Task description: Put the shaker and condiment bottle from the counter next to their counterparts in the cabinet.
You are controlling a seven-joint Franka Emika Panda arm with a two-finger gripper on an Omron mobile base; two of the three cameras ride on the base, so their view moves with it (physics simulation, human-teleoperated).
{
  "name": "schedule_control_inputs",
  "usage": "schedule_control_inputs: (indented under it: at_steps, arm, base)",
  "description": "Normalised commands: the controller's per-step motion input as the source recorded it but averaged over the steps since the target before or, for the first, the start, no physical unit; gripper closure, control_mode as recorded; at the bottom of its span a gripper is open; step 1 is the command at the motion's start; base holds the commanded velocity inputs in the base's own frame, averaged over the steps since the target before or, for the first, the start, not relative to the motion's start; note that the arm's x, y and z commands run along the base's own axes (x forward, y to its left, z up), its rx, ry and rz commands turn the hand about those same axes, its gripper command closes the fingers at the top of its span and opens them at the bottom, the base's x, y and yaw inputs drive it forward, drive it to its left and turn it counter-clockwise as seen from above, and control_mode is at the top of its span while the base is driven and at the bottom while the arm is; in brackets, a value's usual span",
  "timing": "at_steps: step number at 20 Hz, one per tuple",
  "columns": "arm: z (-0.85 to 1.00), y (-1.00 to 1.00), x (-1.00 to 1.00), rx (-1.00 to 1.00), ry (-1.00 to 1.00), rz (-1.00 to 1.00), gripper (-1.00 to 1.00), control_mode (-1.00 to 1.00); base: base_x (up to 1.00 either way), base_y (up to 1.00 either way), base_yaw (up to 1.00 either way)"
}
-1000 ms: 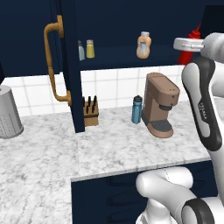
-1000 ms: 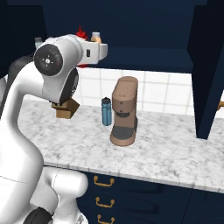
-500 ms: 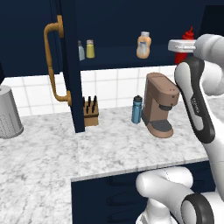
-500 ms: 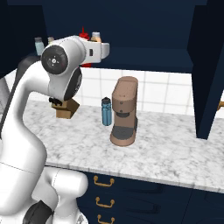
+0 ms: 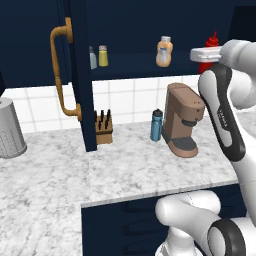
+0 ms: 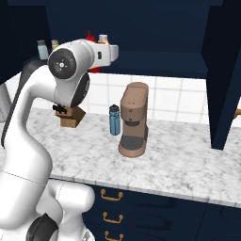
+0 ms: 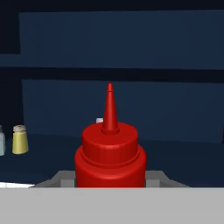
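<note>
Gripping the slim red squeeze bottle (image 7: 110,157) upright, nozzle up, the gripper (image 5: 207,54) hangs at shelf height; the plump peach-orange bottle (image 5: 164,51) seems to stand just leftward inside the navy cabinet (image 5: 135,30).

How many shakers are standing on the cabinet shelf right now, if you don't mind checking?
2: the grey shaker beside the door's edge, and the yellow-green shaker just right of it. Others may be hidden behind the door.

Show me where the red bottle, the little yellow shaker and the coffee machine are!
red bottle (image 7: 110,157), hand view, on its round shoulder.
yellow shaker (image 5: 103,56), left base view, on its body.
coffee machine (image 5: 182,117), left base view, on its brown front.
</note>
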Motion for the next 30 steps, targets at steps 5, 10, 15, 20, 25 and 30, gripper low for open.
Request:
schedule_control_inputs:
  at_steps: [5,10,15,20,25,30]
  arm:
    - [-0.14,0.00,0.18,-0.01,0.03,0.04,1.00,-1.00]
    - [-0.04,0.00,0.26,0.00,0.01,0.03,1.00,-1.00]
    - [-0.06,0.00,0.26,0.00,0.00,0.04,1.00,-1.00]
    - [-0.32,0.00,0.27,-0.03,0.00,0.04,1.00,-1.00]
    - [-0.09,0.00,0.21,-0.01,0.00,0.04,1.00,-1.00]
    - [0.00,0.00,0.26,0.00,0.01,0.01,1.00,-1.00]
  base:
    - [0.00,0.00,0.00]
    - [0.00,0.00,0.00]
    - [0.00,0.00,0.00]
    - [0.00,0.00,0.00]
    - [0.00,0.00,0.00]
    - [0.00,0.00,0.00]
